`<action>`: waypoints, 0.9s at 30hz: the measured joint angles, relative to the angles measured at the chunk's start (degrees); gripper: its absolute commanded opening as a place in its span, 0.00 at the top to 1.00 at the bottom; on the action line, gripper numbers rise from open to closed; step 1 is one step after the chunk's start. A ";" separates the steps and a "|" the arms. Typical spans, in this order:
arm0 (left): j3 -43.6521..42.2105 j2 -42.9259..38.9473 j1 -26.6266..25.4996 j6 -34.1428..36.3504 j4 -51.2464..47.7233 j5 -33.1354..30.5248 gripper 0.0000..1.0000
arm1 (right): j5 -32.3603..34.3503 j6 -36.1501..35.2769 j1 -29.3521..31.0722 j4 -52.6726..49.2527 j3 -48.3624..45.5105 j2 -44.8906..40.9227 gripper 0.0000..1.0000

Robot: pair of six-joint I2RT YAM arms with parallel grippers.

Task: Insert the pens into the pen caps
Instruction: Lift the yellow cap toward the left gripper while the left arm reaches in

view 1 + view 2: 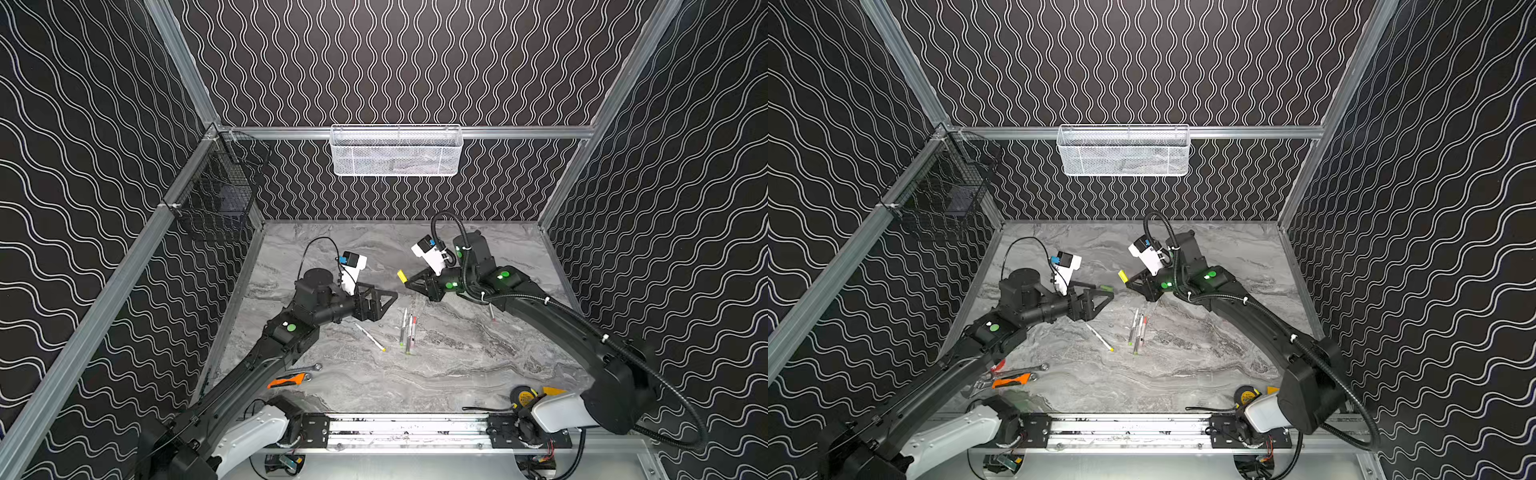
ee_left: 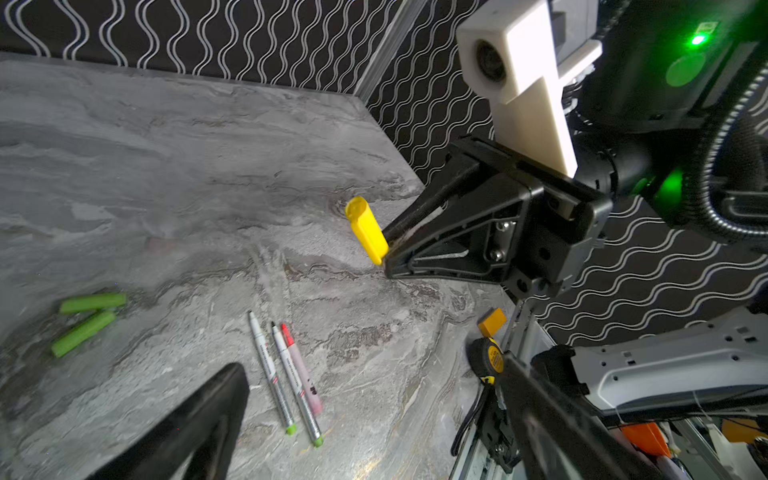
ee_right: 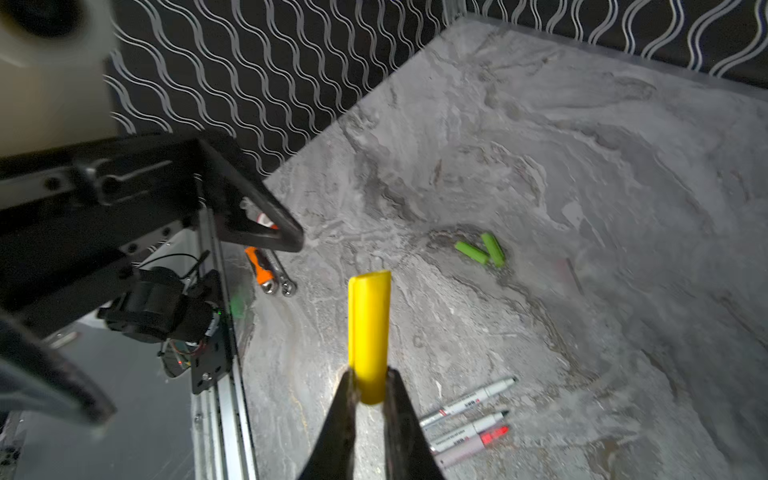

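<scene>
No brand could be read anywhere. The barrels of the three pens (image 2: 292, 374) lying side by side mid-desk carried black and red print, and the pink one had a dark mark near its end, but all of it was too small and blurred to make out. The yellow face of the tape measure (image 2: 490, 359) at the front right edge of the desk (image 1: 457, 365) bore lettering just as illegible. The right jaws were clamped on the yellow cap (image 3: 369, 332), gripping its lower end so that most of it stuck out beyond the tips. They held it in the air, farther back than the three pens. The left jaws stood wide apart with nothing between them, facing the cap across a gap. A fourth pen (image 1: 370, 337), yellow-tipped, lay slanted on its own just left of the three, near the left jaws. A fifth pen (image 1: 491, 312) with a reddish end lay to the right, its far part hidden under the right arm (image 1: 548, 328). Two green caps (image 2: 92, 302) lay close together on the desk, and the left jaws stood in the way of them in both top views. A silver wrench (image 1: 305, 368) and an orange-handled tool (image 1: 286, 380) lay at the front left, partly under the left arm (image 1: 249, 370). A white mesh basket (image 1: 395, 151) hung on the back rail and a black wire basket (image 1: 216, 199) on the left wall.
</scene>
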 measured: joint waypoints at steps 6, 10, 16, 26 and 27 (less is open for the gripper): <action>0.07 0.39 0.00 -0.31 3.65 3.02 0.03 | -4.98 2.29 0.07 2.60 -1.75 -3.30 0.85; -0.20 0.66 0.00 -1.36 6.78 5.14 0.04 | -7.21 3.30 0.28 4.48 -2.86 -4.81 0.85; -0.72 0.63 -0.02 -2.56 10.97 7.56 0.04 | -9.42 5.07 0.72 6.75 -3.52 -5.73 0.85; -1.88 -0.15 -0.07 -3.67 15.23 9.60 0.06 | -11.26 7.19 1.79 9.38 -3.78 -5.79 0.85; -2.03 -0.26 -0.07 -3.65 15.32 9.42 0.06 | -11.37 7.23 1.95 9.53 -3.78 -5.90 0.85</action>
